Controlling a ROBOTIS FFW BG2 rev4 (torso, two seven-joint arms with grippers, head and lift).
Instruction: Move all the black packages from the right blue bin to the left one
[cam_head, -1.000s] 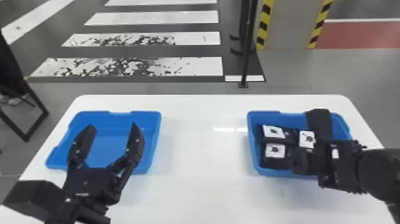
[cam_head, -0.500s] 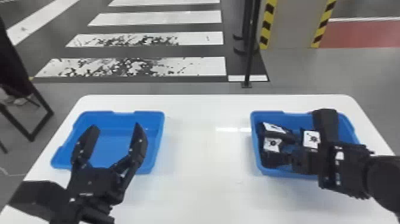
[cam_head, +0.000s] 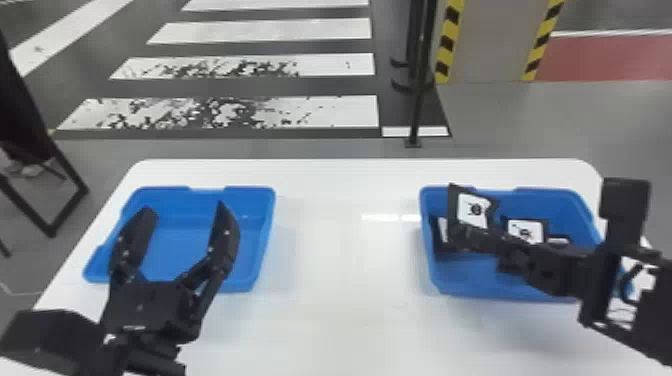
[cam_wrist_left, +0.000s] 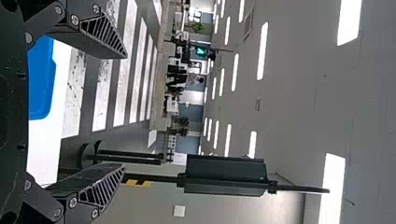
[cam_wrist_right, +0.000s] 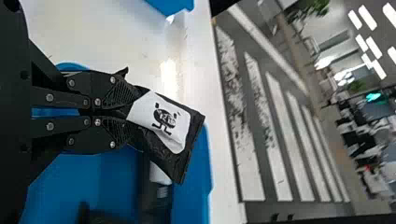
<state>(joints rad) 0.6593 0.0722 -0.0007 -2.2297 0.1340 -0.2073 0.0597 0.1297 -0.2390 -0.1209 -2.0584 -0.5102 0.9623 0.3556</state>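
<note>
Over the right blue bin (cam_head: 505, 295), my right gripper (cam_head: 462, 237) is shut on a black package (cam_head: 472, 207) with a white label, held tilted at the bin's left side. In the right wrist view the right gripper (cam_wrist_right: 122, 106) pinches one end of that package (cam_wrist_right: 163, 121). Other black packages, such as one (cam_head: 525, 231) with a white label, lie in the bin below. My left gripper (cam_head: 182, 210) stands open above the left blue bin (cam_head: 265, 240), which holds nothing visible. In the left wrist view the left gripper (cam_wrist_left: 123, 112) has its fingers wide apart.
Both bins stand on a white table (cam_head: 330, 280), with bare tabletop between them. A black post (cam_head: 420, 75) and a striped pillar (cam_head: 492, 40) rise beyond the far edge. A dark chair-like frame (cam_head: 45, 200) is off to the left.
The right gripper has closed on a package and lifted it up from the others, its wrist tilting. The left arm keeps its pose over the left bin.
</note>
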